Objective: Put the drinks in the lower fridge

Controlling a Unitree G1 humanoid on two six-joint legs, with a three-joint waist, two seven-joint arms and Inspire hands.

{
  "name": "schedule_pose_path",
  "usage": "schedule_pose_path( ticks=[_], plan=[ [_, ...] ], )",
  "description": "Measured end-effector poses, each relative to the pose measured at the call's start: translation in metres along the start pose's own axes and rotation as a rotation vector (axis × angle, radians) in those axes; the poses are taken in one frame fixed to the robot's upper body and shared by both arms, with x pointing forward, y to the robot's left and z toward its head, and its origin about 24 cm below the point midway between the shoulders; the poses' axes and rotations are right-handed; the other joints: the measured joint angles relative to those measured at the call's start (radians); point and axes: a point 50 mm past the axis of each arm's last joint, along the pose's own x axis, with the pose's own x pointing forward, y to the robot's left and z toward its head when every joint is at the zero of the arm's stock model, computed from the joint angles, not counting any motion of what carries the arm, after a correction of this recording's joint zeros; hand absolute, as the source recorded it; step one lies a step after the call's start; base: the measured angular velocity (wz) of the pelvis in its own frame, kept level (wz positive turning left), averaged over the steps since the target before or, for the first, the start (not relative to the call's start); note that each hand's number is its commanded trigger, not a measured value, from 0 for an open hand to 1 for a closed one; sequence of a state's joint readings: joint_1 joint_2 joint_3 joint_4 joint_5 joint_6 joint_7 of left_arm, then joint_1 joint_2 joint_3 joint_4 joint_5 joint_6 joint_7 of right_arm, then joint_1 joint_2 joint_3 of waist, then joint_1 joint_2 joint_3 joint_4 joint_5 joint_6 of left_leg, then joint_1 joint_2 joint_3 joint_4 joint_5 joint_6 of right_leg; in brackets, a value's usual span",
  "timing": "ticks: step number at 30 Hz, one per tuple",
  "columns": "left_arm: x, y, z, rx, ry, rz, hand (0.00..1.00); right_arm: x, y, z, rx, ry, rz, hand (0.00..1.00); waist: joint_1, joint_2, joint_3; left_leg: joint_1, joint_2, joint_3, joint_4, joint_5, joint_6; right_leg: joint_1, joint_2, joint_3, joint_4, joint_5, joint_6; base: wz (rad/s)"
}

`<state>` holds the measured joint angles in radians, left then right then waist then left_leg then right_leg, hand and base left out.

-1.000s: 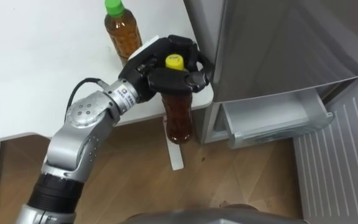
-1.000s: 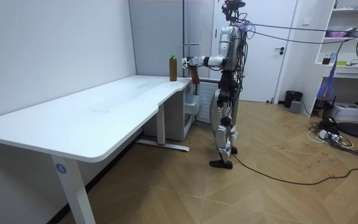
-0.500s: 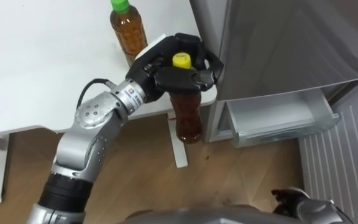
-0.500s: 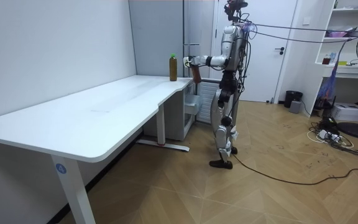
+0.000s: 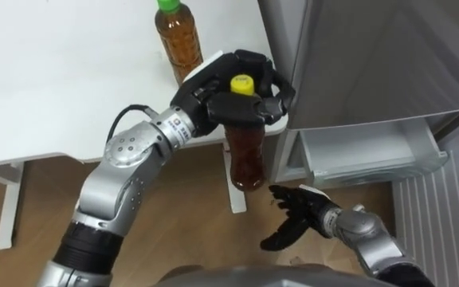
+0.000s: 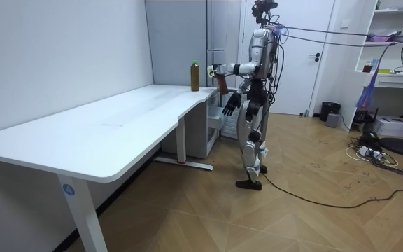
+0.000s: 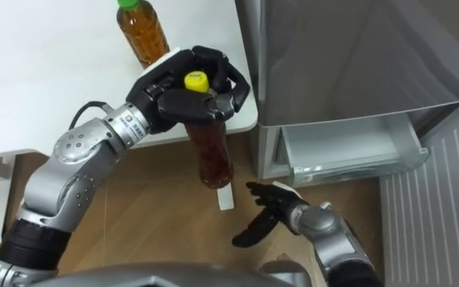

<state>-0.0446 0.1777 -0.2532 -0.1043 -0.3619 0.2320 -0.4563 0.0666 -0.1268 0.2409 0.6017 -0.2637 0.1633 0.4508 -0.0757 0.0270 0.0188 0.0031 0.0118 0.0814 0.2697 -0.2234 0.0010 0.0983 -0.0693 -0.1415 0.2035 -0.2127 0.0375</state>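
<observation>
Neither drink is in the fridge (image 5: 357, 64) yet: the left hand (image 5: 229, 76) grips the yellow-capped bottle (image 5: 245, 155) by its neck just beside the open lower drawer (image 5: 365, 155), right hand (image 5: 301, 211) spread-fingered beneath, green-capped bottle (image 5: 178, 44) waiting on the table (image 5: 54, 80) alongside.

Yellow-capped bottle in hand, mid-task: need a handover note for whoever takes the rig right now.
Left hand: shut on the yellow-capped tea bottle, gripped at the neck, hanging just off the white desk corner, beside the fridge.
Right hand: open, low, below the bottle's base, holding nothing.
Green-capped tea bottle: upright on the desk.
Lower fridge drawer: pulled open, no drink visible in it.
Done: one bottle lifted.
Left: put it in the drawer, then fetch the green-capped one.
</observation>
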Motion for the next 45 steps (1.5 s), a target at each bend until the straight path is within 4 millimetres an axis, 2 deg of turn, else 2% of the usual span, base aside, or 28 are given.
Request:
schedule_pose_path(
  ticks=[5,10,13,18,35,45],
  plan=[
    [0.002,-0.008,-0.003,-0.007,0.010,-0.051,1.00,-0.004,-0.002,0.020,-0.036,-0.082,0.027,0.00,-0.001,-0.003,-0.0021,-0.009,0.000,-0.001,0.003,0.000,0.000,-0.009,0.000,-0.002,0.001,0.000,0.000,0.00],
    [0.002,-0.008,-0.002,-0.001,-0.009,-0.060,1.00,-0.007,0.001,0.037,-0.050,-0.159,0.077,0.00,0.009,-0.014,-0.0045,-0.005,0.000,-0.002,0.003,0.000,0.000,-0.007,0.000,-0.001,0.001,0.000,0.000,0.00],
    [0.002,-0.008,-0.001,0.002,-0.014,-0.064,1.00,-0.008,0.003,0.038,-0.026,-0.177,0.101,0.00,0.024,-0.021,-0.0014,0.008,0.000,-0.002,0.002,0.000,0.000,0.006,0.000,0.000,0.000,0.000,0.000,0.00],
    [0.001,-0.008,0.000,0.013,-0.020,-0.079,1.00,-0.011,0.002,0.043,0.028,-0.227,0.143,0.00,0.032,-0.032,-0.0036,0.008,0.000,-0.002,0.007,0.000,0.000,0.010,0.000,-0.002,0.001,0.000,0.000,0.00],
    [-0.002,-0.007,-0.002,0.024,-0.003,-0.085,1.00,-0.012,0.010,0.044,0.094,-0.262,0.287,0.00,0.031,-0.030,-0.0045,0.018,0.000,-0.001,-0.006,0.001,0.001,0.010,0.001,0.006,0.003,0.000,0.000,0.00],
    [-0.001,-0.007,-0.008,0.015,0.014,-0.088,1.00,-0.013,0.009,0.043,0.099,-0.258,0.300,0.00,0.030,-0.038,0.0002,0.021,-0.002,-0.004,-0.011,0.001,0.001,0.011,0.000,0.009,0.000,0.000,0.000,0.00]
  ],
)
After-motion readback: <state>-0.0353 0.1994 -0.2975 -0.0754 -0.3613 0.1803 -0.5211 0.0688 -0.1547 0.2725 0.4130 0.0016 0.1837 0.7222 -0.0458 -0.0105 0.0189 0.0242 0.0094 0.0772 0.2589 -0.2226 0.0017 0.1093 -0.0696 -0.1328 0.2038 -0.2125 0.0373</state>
